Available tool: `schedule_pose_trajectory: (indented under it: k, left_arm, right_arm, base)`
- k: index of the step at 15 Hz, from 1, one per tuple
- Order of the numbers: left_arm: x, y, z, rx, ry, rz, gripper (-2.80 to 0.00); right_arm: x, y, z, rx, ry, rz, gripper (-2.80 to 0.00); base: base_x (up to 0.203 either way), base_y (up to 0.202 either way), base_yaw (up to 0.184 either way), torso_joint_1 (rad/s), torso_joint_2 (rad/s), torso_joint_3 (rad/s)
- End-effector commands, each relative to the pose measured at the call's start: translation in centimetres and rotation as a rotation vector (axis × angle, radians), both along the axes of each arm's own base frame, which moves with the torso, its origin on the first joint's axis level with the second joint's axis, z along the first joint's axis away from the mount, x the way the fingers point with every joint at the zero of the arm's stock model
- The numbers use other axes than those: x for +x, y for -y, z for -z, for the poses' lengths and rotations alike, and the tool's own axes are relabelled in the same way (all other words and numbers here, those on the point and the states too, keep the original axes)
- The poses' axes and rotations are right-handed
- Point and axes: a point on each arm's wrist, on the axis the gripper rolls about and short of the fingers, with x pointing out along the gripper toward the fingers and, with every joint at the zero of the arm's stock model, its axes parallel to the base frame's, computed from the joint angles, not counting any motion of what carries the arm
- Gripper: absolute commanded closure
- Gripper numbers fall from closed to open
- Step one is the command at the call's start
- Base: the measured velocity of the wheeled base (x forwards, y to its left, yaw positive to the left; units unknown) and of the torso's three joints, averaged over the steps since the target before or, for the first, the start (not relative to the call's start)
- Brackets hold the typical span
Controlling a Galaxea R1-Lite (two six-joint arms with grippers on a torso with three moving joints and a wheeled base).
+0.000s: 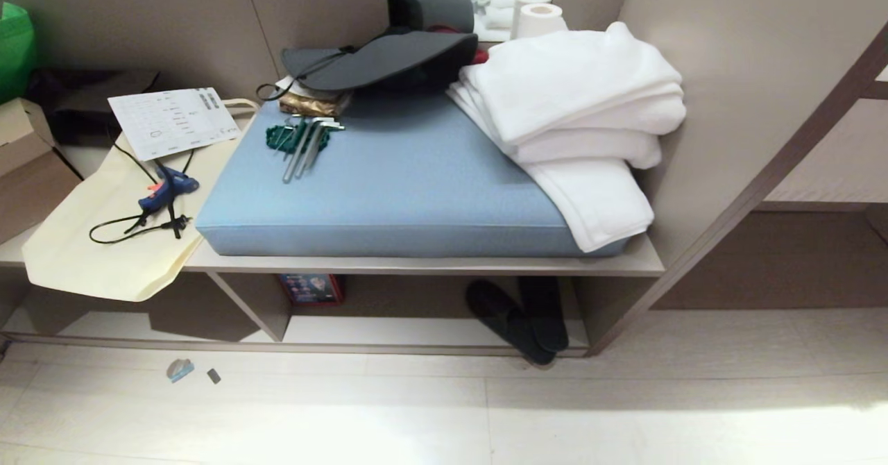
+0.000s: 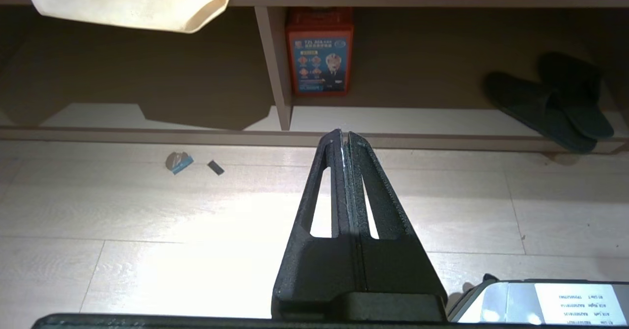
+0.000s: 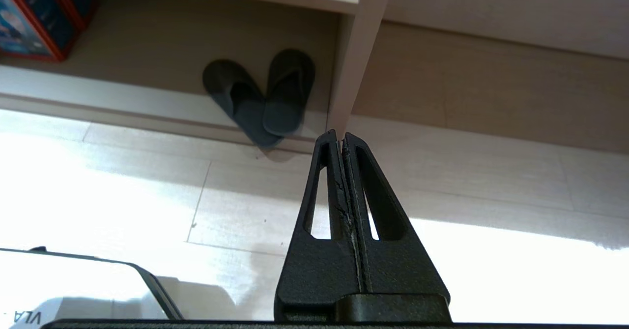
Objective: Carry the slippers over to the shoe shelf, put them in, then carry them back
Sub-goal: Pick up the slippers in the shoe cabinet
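While both arms hang low over the pale floor (image 2: 147, 250), the left gripper (image 2: 347, 135) and the right gripper (image 3: 339, 135) each show fingers pressed together, holding nothing, tips pointing toward the shoe shelf (image 1: 430, 265). Slippers (image 1: 517, 316): dark pair, in the right compartment beside the end wall, heels overlapping and one heel jutting past the front edge. Red box (image 2: 319, 51): same compartment, upright against the divider (image 2: 275, 68). Shelf top: blue cushion (image 1: 402, 180), folded white towels (image 1: 576, 118), dark hat (image 1: 388, 59), metal keys (image 1: 302, 146), cream bag (image 1: 104, 243) drooping over the left compartment, blue glue gun (image 1: 166, 191). Floor: two small scraps (image 1: 191, 371).
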Motion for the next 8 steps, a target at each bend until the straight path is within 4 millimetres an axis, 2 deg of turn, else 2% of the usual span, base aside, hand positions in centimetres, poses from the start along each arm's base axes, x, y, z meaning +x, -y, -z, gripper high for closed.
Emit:
schedule_pose_trajectory:
  k: [1,8]
  left_arm:
    - [0.01,0.0,0.0,0.001,-0.001,-0.001,0.0]
    - [0.01,0.0,0.0,0.001,-0.001,-0.001,0.0]
  right_arm:
    - [0.01,0.0,-0.01,-0.001,-0.001,-0.001,0.0]
    - [0.01,0.0,0.0,0.0,-0.002,-0.001,0.0]
  base:
    - [0.0,0.0,0.0,0.003,0.0,-0.198]
    - [0.0,0.0,0.0,0.001,0.0,-0.195]
